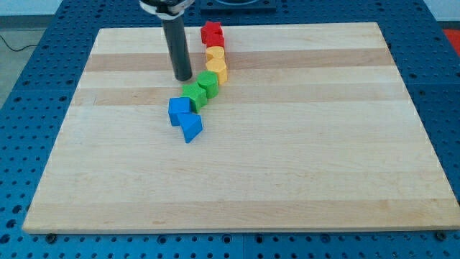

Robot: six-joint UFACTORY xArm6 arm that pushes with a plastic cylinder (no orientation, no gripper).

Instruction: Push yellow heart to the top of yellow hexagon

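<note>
Timber of pale grain forms the desk point(302, 165), and most of it is bare. The tool point(177, 43), a straight dark rod with no jaws, so nothing is clenched or grasped by it, is held upright near the view's top, left of centre. My tip point(183, 78) is set on the desk just left of the chain of blocks, level with the lower yellow block point(218, 70) and close to the upper green block point(208, 83), though contact with either cannot be confirmed.

The blocks are strung in one touching line running from the view's top down and leftward: two red blocks point(212, 34), an upper yellow block point(215, 53), the lower yellow block, the upper green block, a lower green block point(193, 95), then two blue blocks point(179, 110) point(190, 129).

Which yellow block is the heart and which the hexagon cannot be told at this size. The two are already on the desk one just beyond the other and touching. If the upper one is the heart, the task is judged all but finished; if not, the heart has yet to be brought round to the other side.
</note>
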